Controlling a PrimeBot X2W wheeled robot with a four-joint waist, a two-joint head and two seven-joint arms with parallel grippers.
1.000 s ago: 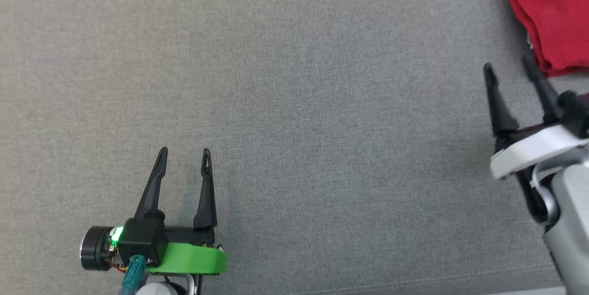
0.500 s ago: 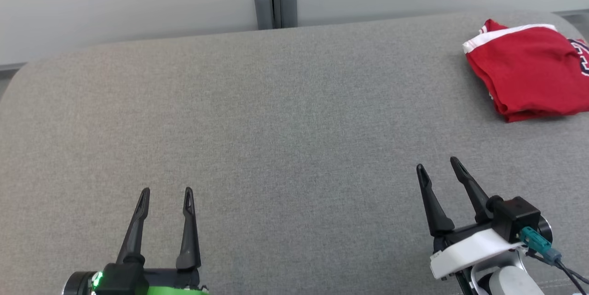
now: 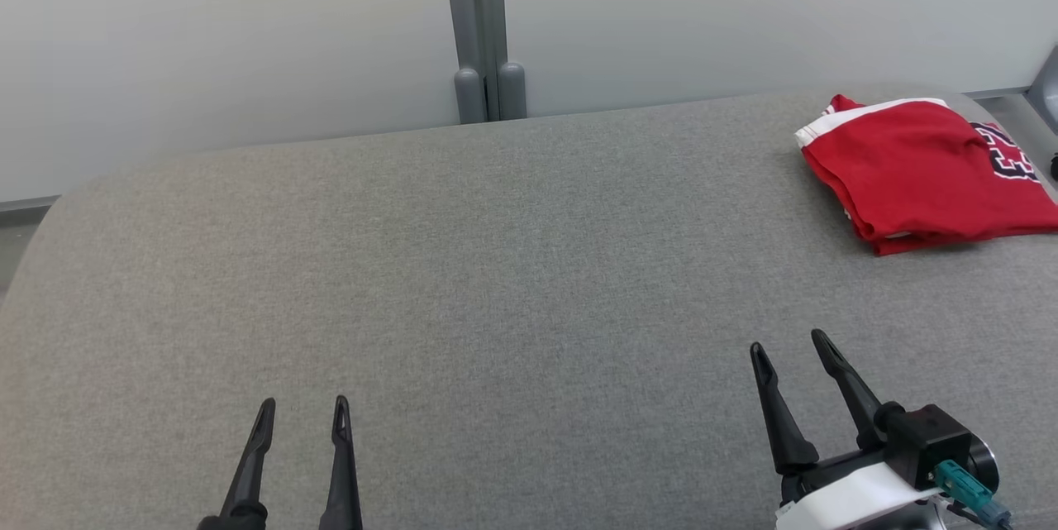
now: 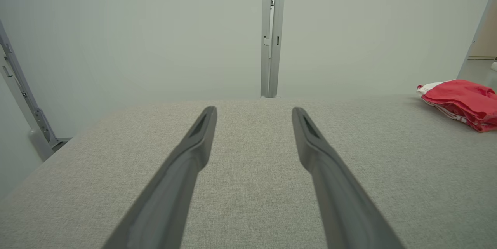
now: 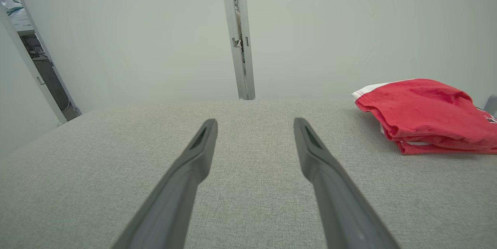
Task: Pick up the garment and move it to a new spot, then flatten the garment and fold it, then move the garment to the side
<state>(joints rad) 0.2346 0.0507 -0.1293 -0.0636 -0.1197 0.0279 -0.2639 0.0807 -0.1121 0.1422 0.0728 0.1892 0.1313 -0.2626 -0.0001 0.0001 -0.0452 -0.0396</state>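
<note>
Garment (image 3: 917, 174) lies folded at two o'clock on the surface (image 3: 496, 307) (task seemingly finished, nothing left); left tool (image 3: 303, 403) and right tool (image 3: 787, 342) both gape empty.

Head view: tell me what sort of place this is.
Likely an indoor test room for folding clothes: a broad grey fabric-covered surface, a plain pale wall with a grey post behind it, and a folded red garment at the surface's far right.
</note>
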